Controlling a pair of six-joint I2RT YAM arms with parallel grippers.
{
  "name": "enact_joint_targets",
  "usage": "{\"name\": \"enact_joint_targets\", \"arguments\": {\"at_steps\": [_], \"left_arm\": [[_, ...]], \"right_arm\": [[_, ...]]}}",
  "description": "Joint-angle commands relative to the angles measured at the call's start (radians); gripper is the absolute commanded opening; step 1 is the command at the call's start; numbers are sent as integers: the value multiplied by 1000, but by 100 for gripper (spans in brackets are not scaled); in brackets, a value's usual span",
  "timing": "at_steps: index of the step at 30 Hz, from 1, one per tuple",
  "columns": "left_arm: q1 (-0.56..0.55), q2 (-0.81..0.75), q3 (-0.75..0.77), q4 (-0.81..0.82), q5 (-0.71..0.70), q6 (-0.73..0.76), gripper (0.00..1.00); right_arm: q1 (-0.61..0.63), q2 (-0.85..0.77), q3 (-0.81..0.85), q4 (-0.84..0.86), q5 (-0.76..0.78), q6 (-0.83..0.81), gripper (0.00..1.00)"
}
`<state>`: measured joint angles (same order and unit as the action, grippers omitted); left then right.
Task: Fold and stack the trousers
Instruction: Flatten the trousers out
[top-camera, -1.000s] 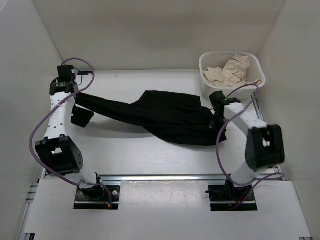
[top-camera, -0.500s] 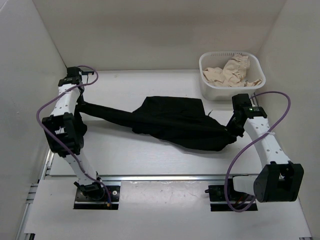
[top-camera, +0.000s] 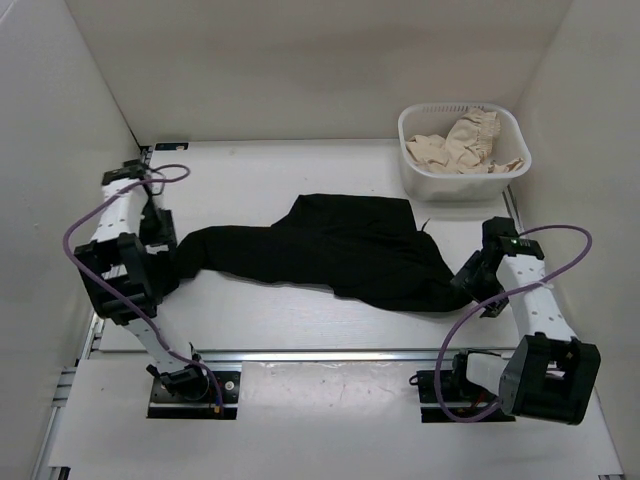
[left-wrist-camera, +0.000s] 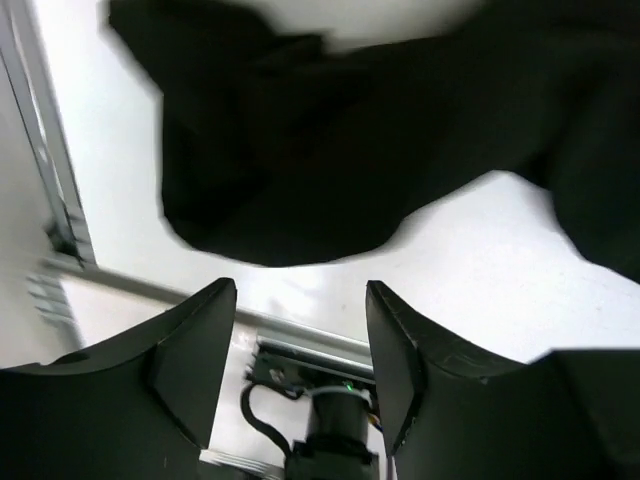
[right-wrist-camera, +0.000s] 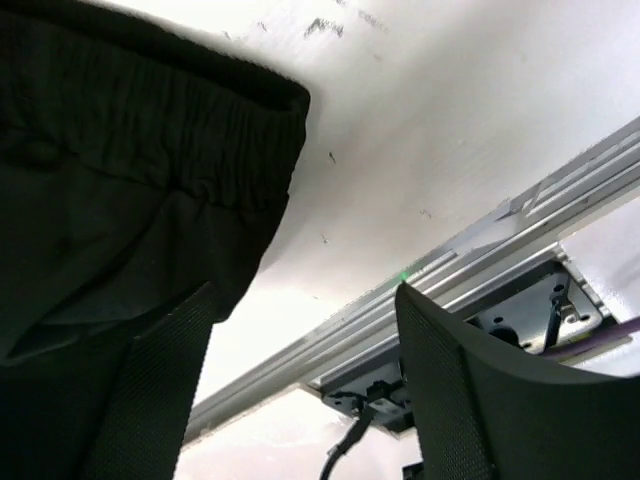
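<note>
The trousers (top-camera: 340, 250) lie across the middle of the bench (top-camera: 260, 180), with their long axis running left to right. They are spread out loosely and not yet folded. The leg end points to the left and the waistband (right-wrist-camera: 150, 110) to the right, a little nearer to me than the rest.

Each end has one arm beside it. The left hand (top-camera: 162, 262) is at the leg end, low over the bench. In its wrist view the two fingers stand apart with nothing between them, and the black cloth lies just beyond the fingertips. The right hand (top-camera: 470, 283) is at the waistband corner, on the near right side and well apart from the white basket (top-camera: 408, 135) at the far right. Its fingers are also wide apart and hold nothing. One finger overlaps the cloth in its wrist view, and between the fingers I see only the bare bench and the metal rail (right-wrist-camera: 480, 240).

In my judgement the next move depends on this line. Both hands are at opposite ends of the long axis, so either end can be taken and carried toward the other. The left arm is bent sharply at the elbow, and the right forearm reaches in from the near right.
</note>
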<state>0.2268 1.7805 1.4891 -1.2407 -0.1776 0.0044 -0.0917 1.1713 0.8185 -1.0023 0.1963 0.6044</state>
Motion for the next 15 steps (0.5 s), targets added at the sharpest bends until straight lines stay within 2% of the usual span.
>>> {"name": "enact_joint_targets", "arguments": {"at_steps": [1, 4, 8, 10, 11, 15], "left_arm": [[217, -53, 25, -53, 99, -4, 66], [310, 5, 7, -13, 69, -4, 69], [310, 37, -113, 67, 69, -4, 81], [310, 46, -139, 102, 69, -4, 83], [299, 46, -148, 103, 96, -4, 86], [253, 46, -220, 142, 144, -4, 87]], "right_arm": [[-9, -46, 71, 28, -4, -8, 79], [44, 33, 160, 85, -29, -8, 81], [159, 242, 316, 159, -41, -8, 85], [205, 315, 415, 183, -52, 12, 86], [217, 379, 436, 195, -52, 12, 86], [236, 519, 492, 187, -75, 32, 87]]}}
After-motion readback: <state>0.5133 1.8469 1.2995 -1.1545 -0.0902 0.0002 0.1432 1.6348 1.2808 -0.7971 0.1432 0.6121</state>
